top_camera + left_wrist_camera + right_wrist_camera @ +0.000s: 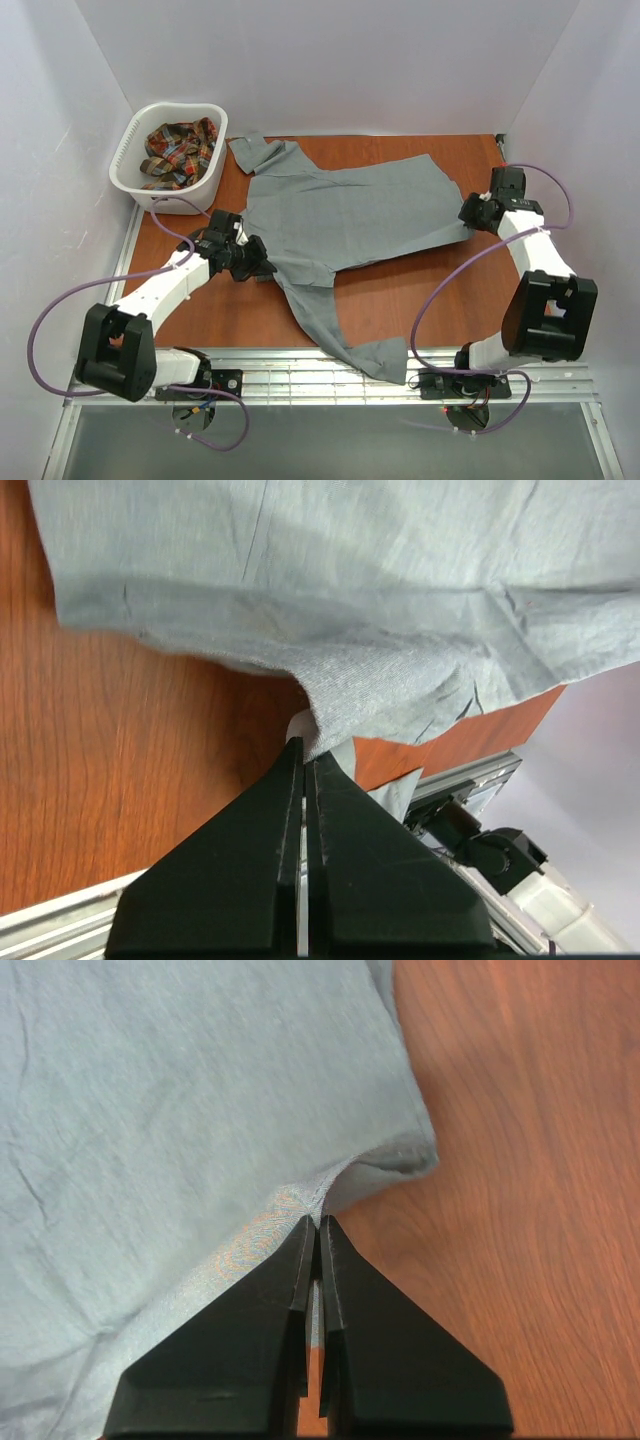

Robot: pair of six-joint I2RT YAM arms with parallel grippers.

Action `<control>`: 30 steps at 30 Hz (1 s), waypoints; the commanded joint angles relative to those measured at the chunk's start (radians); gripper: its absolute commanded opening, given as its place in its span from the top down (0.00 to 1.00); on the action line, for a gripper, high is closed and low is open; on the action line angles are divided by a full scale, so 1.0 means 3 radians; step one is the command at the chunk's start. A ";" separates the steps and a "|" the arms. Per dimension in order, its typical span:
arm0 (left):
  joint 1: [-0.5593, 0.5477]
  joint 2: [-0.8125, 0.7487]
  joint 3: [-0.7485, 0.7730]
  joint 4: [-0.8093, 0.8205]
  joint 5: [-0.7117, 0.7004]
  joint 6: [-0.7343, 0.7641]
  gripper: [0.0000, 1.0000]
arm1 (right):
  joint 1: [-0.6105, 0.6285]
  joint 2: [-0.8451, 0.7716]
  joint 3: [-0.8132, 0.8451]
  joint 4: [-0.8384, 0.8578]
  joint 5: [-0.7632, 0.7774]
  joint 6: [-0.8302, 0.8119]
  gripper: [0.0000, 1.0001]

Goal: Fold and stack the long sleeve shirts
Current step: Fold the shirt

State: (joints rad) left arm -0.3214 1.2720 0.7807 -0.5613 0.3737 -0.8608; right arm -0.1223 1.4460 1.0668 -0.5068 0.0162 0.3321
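The grey shirt (350,215) lies spread over the middle of the table (250,320). One sleeve (340,330) trails toward 6 o'clock and hangs past the near edge; the other points toward 11 o'clock. The plaid shirt (180,150) sits bunched in the basket (135,135) at 10 o'clock.

The left gripper (262,266) is at the shirt's 8 o'clock edge, its fingers pressed together on a small pinch of cloth. The right gripper (468,216) is clamped the same way on the corner at 3 o'clock.

Both bites look thin, taking only a small fold at the fingertips, so a firm pull or quick lift would probably let the cloth slide out and collapse the fold. If the two arms travel unevenly, the body panel is likely to skew or wrinkle. The hanging sleeve adds a further risk: it could drag across the rail or catch there, tugging the shirt out of line as it is carried over.
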 commanded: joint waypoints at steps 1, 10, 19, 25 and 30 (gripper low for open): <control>0.0084 0.0121 0.0250 0.0137 0.0069 0.0133 1.00 | 0.0029 0.0221 0.0314 0.0007 -0.0166 -0.0059 0.99; 0.0141 0.0714 0.0409 0.0357 0.0069 0.0292 0.98 | 0.0126 0.0876 0.0851 -0.0065 -0.0208 -0.0110 0.94; 0.0253 0.1134 0.0563 0.0531 0.0002 0.0395 0.96 | 0.0106 0.1352 0.1051 -0.0059 0.0176 -0.0049 0.94; 0.0314 0.1379 0.0680 0.0577 -0.0003 0.0420 0.96 | -0.0129 0.1367 0.0862 -0.0009 0.0355 0.0028 0.92; 0.0325 0.1512 0.0757 0.0628 0.0038 0.0405 0.93 | -0.0201 0.1331 0.0806 0.0017 0.0365 -0.0013 0.91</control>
State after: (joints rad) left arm -0.2306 1.7214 0.9718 -0.3958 0.3824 -0.7502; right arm -0.1741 1.8679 1.3136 -0.5179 0.0944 0.3264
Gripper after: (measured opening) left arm 0.063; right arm 0.089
